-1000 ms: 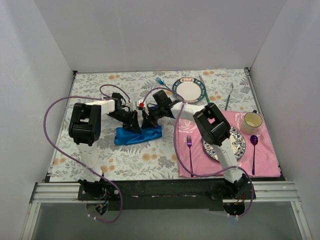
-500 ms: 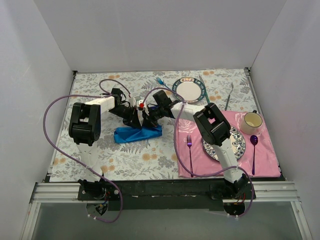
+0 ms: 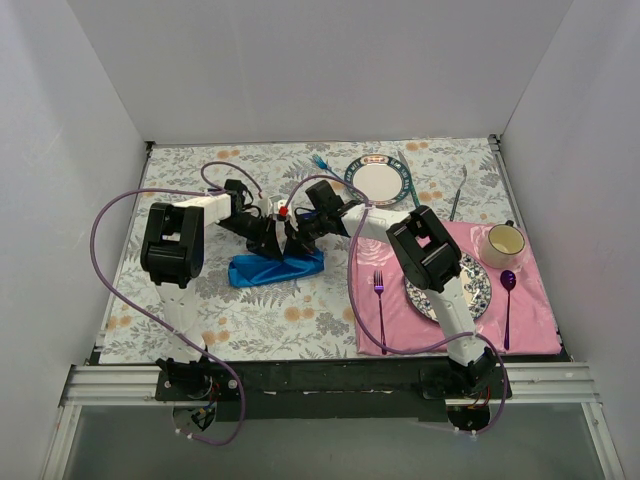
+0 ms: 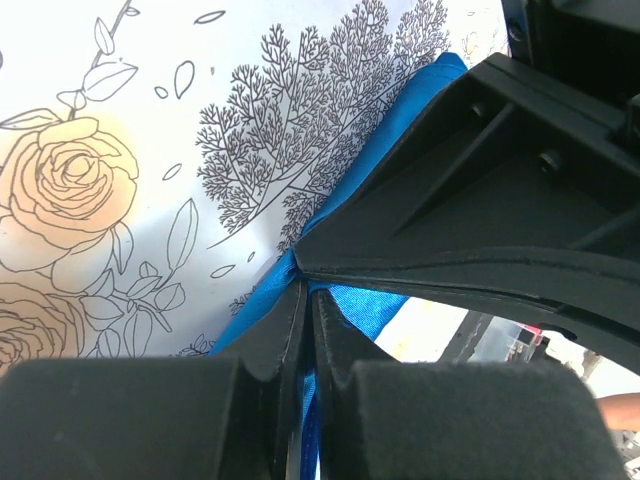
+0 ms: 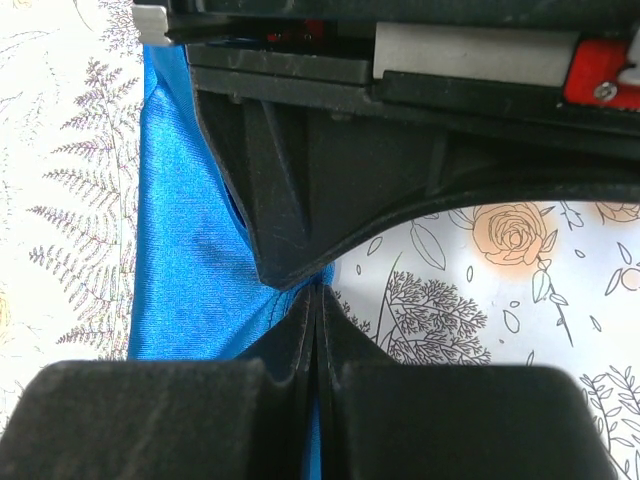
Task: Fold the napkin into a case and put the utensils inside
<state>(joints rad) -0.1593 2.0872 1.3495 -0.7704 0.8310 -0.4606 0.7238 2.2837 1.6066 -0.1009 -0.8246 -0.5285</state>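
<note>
1. Currently bearing everything on a floral-printed counter [image 3: 250, 320], with both arms reaching inward over its middle.
2. Covering the near right part of that counter with a pink placemat [image 3: 400, 315], itself carrying a patterned plate [image 3: 480, 290], a cream cup [image 3: 505, 241], a magenta fork [image 3: 379, 285] and a purple spoon [image 3: 508, 285].
3. Showing the blue napkin [image 3: 275, 270] lying as a bunched, elongated strip on the counter, left of the placemat and apart from it, directly under both wrists.
4. Pinching the napkin [image 4: 370, 300] with the left fingers [image 3: 268, 240], closed tight [image 4: 300, 300] on a fold of blue cloth running down between them.
5. Gripping the same cloth [image 5: 180, 250] with the right fingers [image 3: 292, 243], likewise closed [image 5: 318, 305] with blue showing between the tips, just beside the left ones.
6. Showing a teal-rimmed plate [image 3: 378, 181] sitting at the far side of the counter, well apart from the napkin.
7. Showing the light-blue fork [image 3: 322, 163] lying just left of that far plate, and a slim dark knife [image 3: 458, 195] lying near the far right edge, both on the bare counter and well away from the napkin.
</note>
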